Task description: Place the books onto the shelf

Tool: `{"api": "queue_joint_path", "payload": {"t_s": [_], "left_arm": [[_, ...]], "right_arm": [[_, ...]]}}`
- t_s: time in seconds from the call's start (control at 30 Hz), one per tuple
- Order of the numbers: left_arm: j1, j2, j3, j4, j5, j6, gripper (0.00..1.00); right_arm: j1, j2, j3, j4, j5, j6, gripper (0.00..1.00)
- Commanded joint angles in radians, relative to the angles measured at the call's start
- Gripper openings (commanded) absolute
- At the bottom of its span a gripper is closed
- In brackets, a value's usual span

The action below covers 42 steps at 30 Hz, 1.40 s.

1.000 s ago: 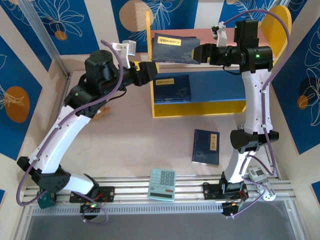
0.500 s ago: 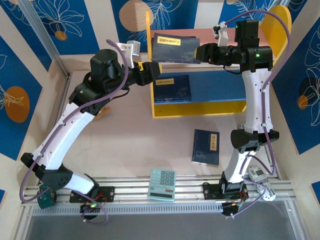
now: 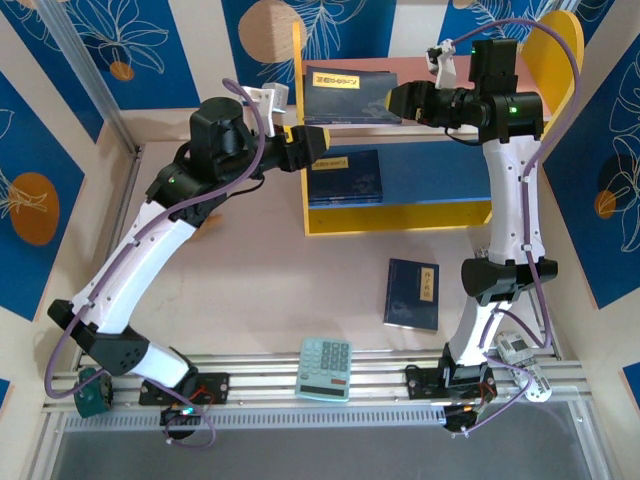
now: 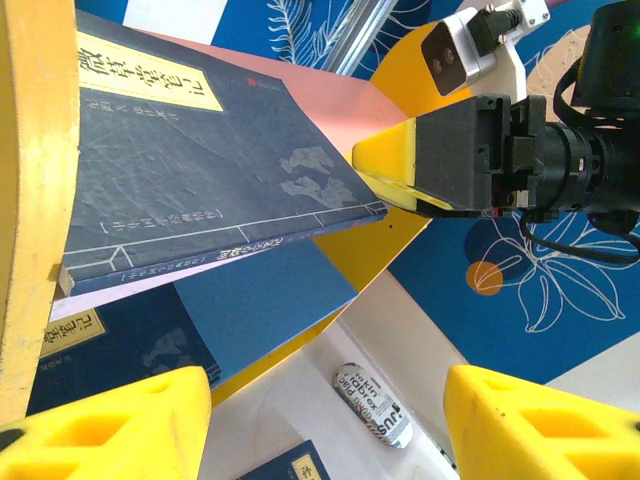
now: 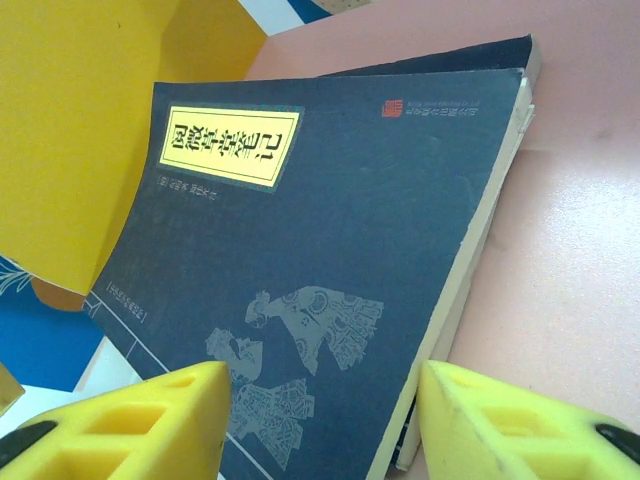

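- Shelf (image 3: 400,219) with yellow sides stands at the far end of the table (image 3: 250,270). We see its pink top board (image 3: 440,72) above its blue lower board (image 3: 430,175).
- The top book (image 3: 345,95), navy with a yellow label, lies flat at the left end of the pink board.
- A second book (image 3: 343,178) lies flat on the left part of the blue board.
- A third book (image 3: 412,294) lies on the table, in front of the shelf and apart from it.
- The right gripper (image 3: 398,103) reaches over the pink board from the right. Its jaws are spread and pinch nothing, and its yellow fingertips (image 5: 130,420) sit just beside the top book's edge.
- The left gripper (image 3: 305,148) hovers by the shelf's left panel, jaws spread wide and empty.
- A mint-green calculator (image 3: 326,368) rests near the arm bases.
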Motion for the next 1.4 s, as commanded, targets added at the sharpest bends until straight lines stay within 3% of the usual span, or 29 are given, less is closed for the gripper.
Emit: {"api": "queue_joint_path", "payload": {"t_s": [0.0, 0.4, 0.6, 1.37], "left_arm": [[-0.003, -0.02, 0.011, 0.022, 0.013, -0.009, 0.64], [-0.004, -0.038, 0.005, 0.013, -0.001, -0.008, 0.64], [-0.004, -0.045, -0.009, 0.019, -0.001, -0.015, 0.64], [-0.003, -0.079, -0.032, 0.012, -0.015, -0.015, 0.63]], "right_arm": [[-0.003, -0.04, -0.045, 0.002, -0.041, 0.005, 0.53], [0.014, -0.255, -0.329, 0.009, 0.039, -0.056, 0.52], [0.031, -0.293, -0.413, 0.05, 0.02, -0.046, 0.52], [0.036, -0.122, -0.089, 0.02, -0.026, -0.001, 0.52]]}}
